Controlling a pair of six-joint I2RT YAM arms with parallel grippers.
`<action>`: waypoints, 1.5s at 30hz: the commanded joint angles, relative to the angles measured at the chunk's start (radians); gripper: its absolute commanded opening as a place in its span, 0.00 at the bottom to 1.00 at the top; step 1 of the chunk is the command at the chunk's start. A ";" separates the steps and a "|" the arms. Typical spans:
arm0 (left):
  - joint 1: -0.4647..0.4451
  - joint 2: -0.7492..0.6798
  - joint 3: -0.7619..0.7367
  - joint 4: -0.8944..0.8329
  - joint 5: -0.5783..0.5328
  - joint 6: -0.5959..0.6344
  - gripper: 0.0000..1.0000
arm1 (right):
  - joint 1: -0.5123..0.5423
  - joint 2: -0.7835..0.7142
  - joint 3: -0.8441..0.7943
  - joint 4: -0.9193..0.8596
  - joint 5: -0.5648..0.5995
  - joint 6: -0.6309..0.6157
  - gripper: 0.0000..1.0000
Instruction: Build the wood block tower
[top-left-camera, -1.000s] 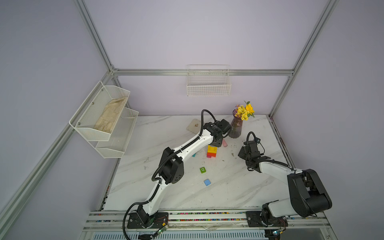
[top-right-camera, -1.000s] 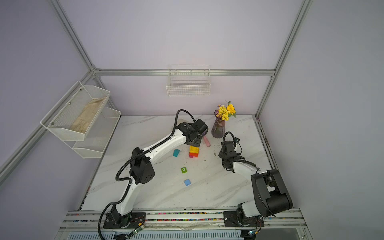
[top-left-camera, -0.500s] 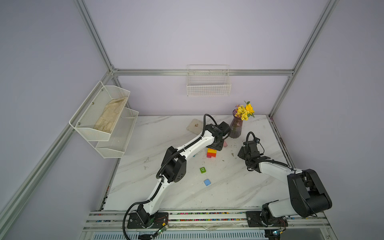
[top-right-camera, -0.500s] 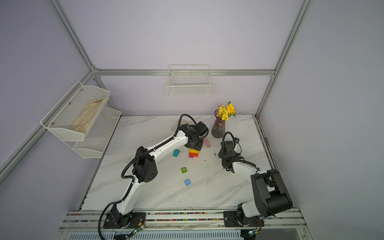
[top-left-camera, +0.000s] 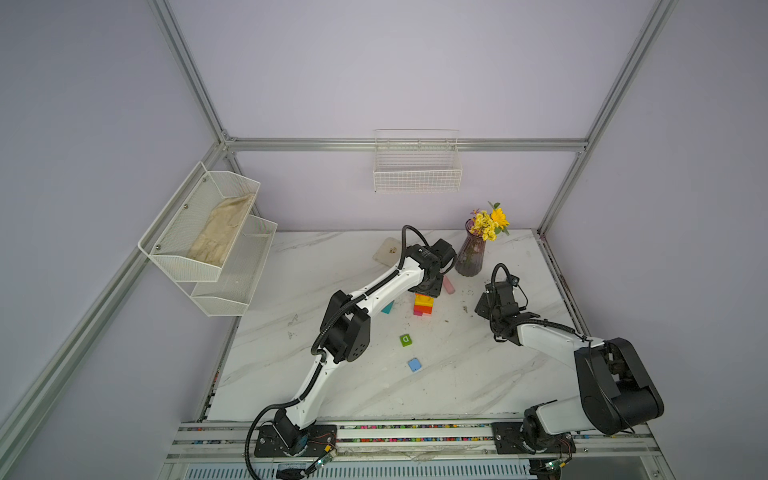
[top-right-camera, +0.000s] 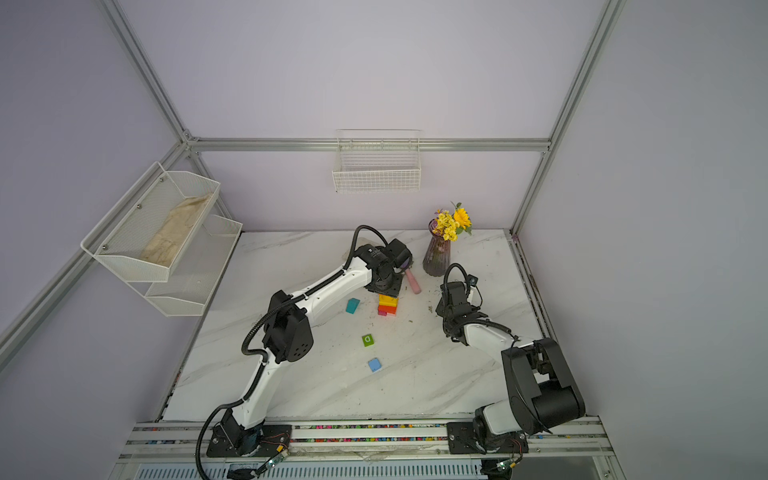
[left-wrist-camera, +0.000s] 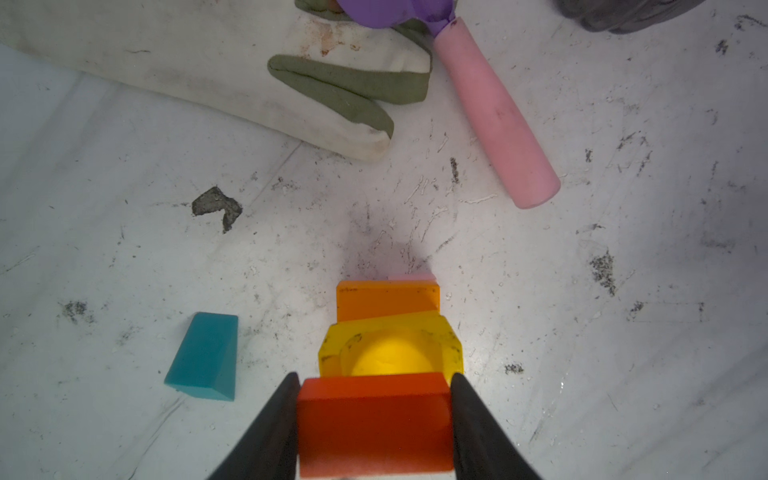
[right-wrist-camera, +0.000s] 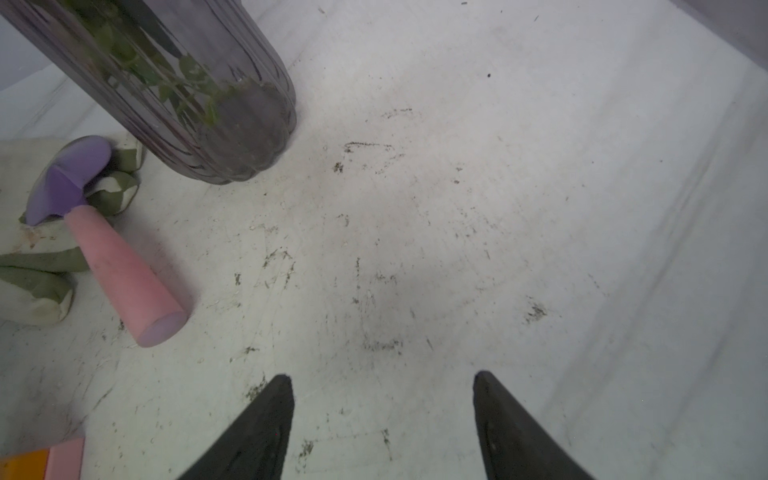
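Tower (top-left-camera: 424, 306) position?
– On the desk (top-left-camera: 457, 386), rear centre, near the vase (top-left-camera: 469, 259). Pink and red low, orange above, yellow block (left-wrist-camera: 390, 349) uppermost.

Finger state?
– Left fingers (left-wrist-camera: 270, 424) pinch a red block (left-wrist-camera: 374, 424) directly above the yellow block. Right fingers (right-wrist-camera: 253, 432) spread, nothing between them. Teal block (top-right-camera: 352, 305) lies beside the tower.

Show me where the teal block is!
In a top view the teal block lies on the table, just left of the tower and not touching it.
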 joint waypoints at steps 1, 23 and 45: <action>0.000 -0.021 0.060 0.030 0.023 0.019 0.13 | 0.007 0.006 0.029 -0.006 0.027 -0.002 0.71; 0.003 -0.001 0.055 0.039 0.008 -0.003 0.19 | 0.019 0.007 0.032 -0.011 0.039 -0.003 0.71; 0.003 0.001 0.024 0.049 0.018 -0.024 0.35 | 0.029 0.016 0.039 -0.017 0.048 -0.004 0.71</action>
